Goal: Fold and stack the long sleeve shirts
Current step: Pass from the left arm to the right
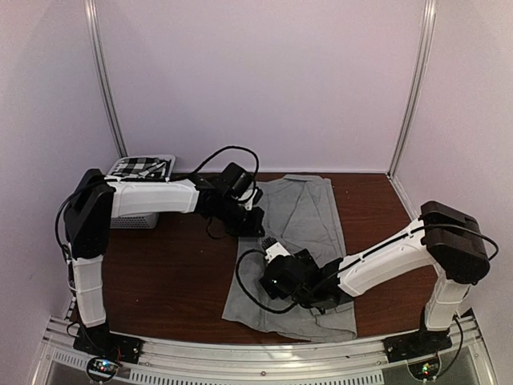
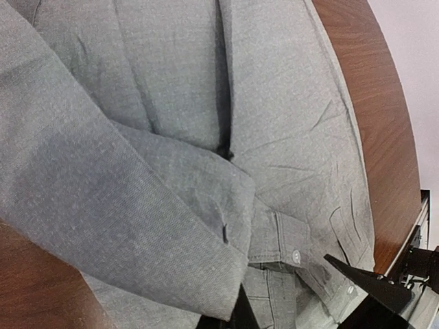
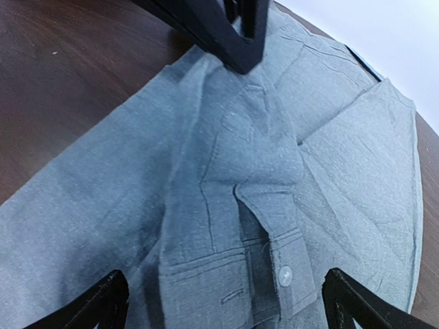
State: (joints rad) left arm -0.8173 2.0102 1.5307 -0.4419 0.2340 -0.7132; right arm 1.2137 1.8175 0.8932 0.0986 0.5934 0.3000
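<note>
Lying flat across the middle of the brown table (image 1: pixel 160 265), the light grey shirt (image 1: pixel 300 216) has a sleeve (image 3: pixel 233 137) folded over its front. The left gripper (image 3: pixel 243 62) has its fingers pinched together on that sleeve. The right gripper (image 3: pixel 225 274) hovers over the buttoned cuff (image 3: pixel 271 267), jaws spread wide. The checked shirt (image 1: pixel 140 167) sits in the white basket (image 1: pixel 132 218) at the back left.

a robotics lab test booth: plain pale panel walls (image 1: pixel 264 80) framed by bare metal posts (image 1: pixel 104 80) close in a brown wooden table (image 1: pixel 176 273). the left arm (image 1: pixel 152 196) and right arm (image 1: pixel 385 261) are bolted to an aluminium rail (image 1: pixel 264 354) along its near edge.
</note>
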